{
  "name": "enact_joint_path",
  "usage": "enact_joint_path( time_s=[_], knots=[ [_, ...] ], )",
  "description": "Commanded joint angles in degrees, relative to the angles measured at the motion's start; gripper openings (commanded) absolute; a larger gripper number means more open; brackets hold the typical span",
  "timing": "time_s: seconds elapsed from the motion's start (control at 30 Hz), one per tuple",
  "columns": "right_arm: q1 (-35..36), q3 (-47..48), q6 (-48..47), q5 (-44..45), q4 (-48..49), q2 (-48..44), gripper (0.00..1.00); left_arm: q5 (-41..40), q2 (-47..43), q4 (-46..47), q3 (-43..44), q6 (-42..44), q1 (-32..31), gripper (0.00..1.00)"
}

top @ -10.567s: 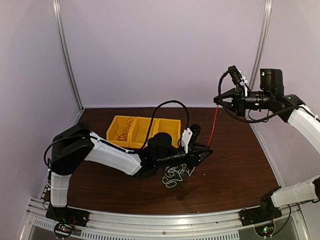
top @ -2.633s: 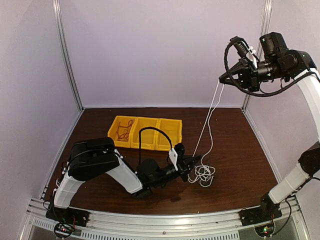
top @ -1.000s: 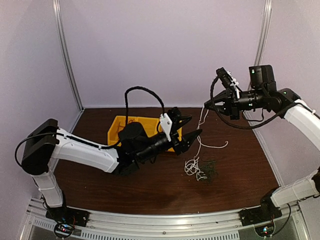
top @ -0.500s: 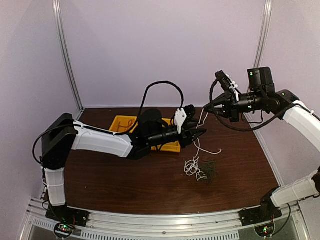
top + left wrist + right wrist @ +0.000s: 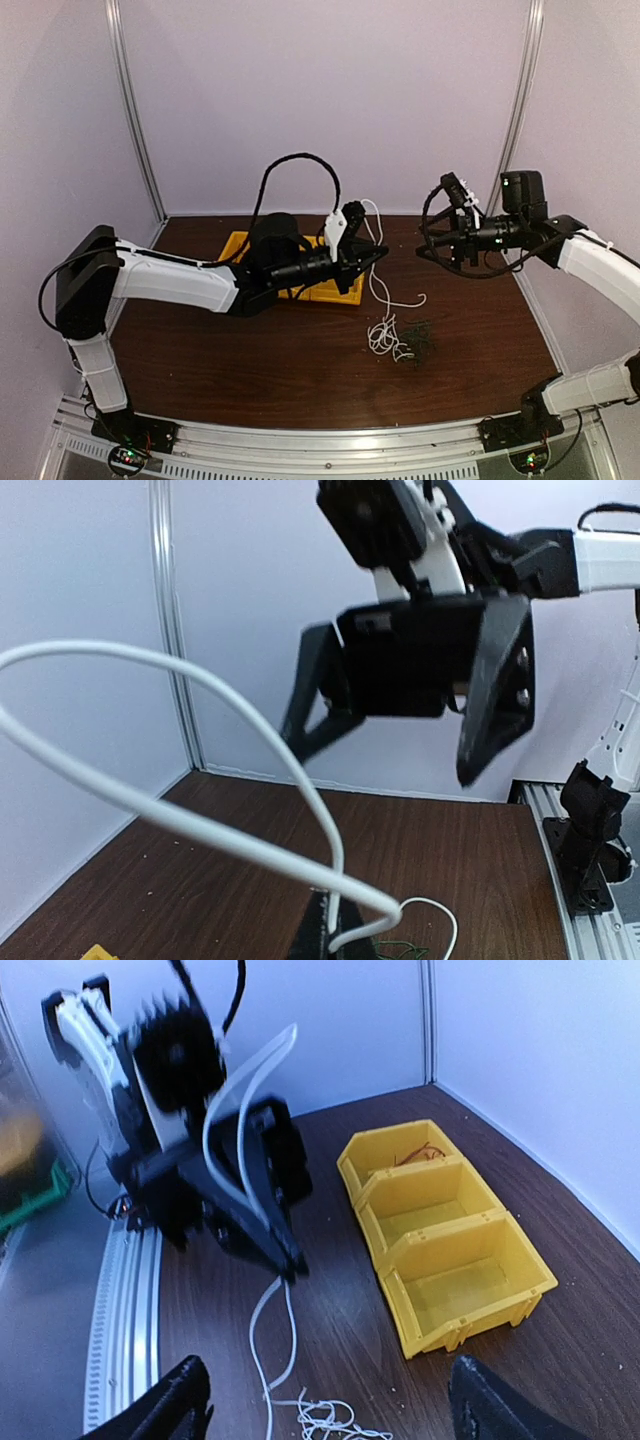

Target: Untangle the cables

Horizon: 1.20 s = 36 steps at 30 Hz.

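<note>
My left gripper [image 5: 377,252] is shut on the white cable [image 5: 377,287] above the table, just right of the yellow bin [image 5: 335,291]. The cable loops up over the gripper and hangs down to a white tangle [image 5: 384,337] beside the dark green-black cable [image 5: 418,340]. My right gripper [image 5: 421,238] hangs open and holds nothing, a little to the right of the left one. In the left wrist view the white cable [image 5: 200,830] runs into the left gripper [image 5: 340,932], with the right gripper [image 5: 380,760] facing it. The red cable [image 5: 415,1155] lies in the bin's [image 5: 450,1250] end compartment.
The bin's other two compartments hold nothing. The left arm [image 5: 190,283] reaches across in front of the bin and hides part of it. Purple walls and metal posts [image 5: 135,110] close in the table; a rail [image 5: 300,445] runs along the near edge.
The left gripper rose to the hanging white strand and shut on it. The right gripper let go of that strand, opened and dropped a little.
</note>
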Motion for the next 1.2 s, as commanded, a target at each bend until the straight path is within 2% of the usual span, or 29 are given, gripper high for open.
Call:
enact_joint_path(
  time_s=[0.0, 0.17, 0.37, 0.57, 0.63, 0.7, 0.77, 0.8, 0.83, 0.87, 1.0, 1.17],
  knots=[
    [2.58, -9.23, -10.79, 2.94, 0.91, -0.32, 0.87, -4.80, -6.85, 3.25, -4.06, -4.40, 1.18, 0.00],
    [11.33, -13.63, -22.23, 11.79, -4.09, 5.69, 0.94, -11.94, -9.26, -2.32, -4.21, -8.01, 1.89, 0.00],
    [15.70, -13.64, -25.16, 17.09, -1.12, 12.42, 1.00, -13.02, -11.06, -2.79, -5.65, -11.81, 3.38, 0.00],
    [20.27, -12.50, -24.34, 22.74, 6.19, 21.08, 0.98, -14.29, -12.36, -2.35, -7.53, -13.41, 3.94, 0.00],
    [21.58, -11.00, -23.04, 24.99, 8.07, 24.44, 0.91, -14.98, -12.91, -2.39, -8.21, -13.62, 4.03, 0.00],
    [22.65, -8.61, -21.39, 28.86, 8.88, 27.64, 0.73, -15.39, -13.38, -2.30, -8.95, -13.62, 4.21, 0.00],
    [22.93, -6.97, -19.50, 31.62, 9.98, 29.88, 0.40, -15.88, -14.02, -2.27, -9.72, -13.79, 4.42, 0.00],
    [22.94, -6.44, -18.55, 33.26, 10.37, 30.65, 0.19, -16.20, -14.57, -2.33, -10.10, -13.75, 4.53, 0.00],
    [22.92, -5.97, -18.30, 34.51, 10.23, 31.32, 0.06, -16.59, -15.35, -2.68, -10.36, -13.65, 4.84, 0.00],
    [22.90, -5.84, -18.60, 35.32, 9.70, 31.72, 0.00, -16.77, -16.31, -3.30, -10.42, -13.33, 5.09, 0.00],
    [22.94, -8.00, -19.98, 36.50, 8.91, 31.13, 0.00, -19.62, -22.18, -11.94, -6.16, -9.37, 6.14, 0.00],
    [22.91, -8.73, -19.72, 36.74, 8.36, 30.47, 0.00, -23.94, -28.47, -25.34, 5.34, -1.38, 6.75, 0.00]
  ],
)
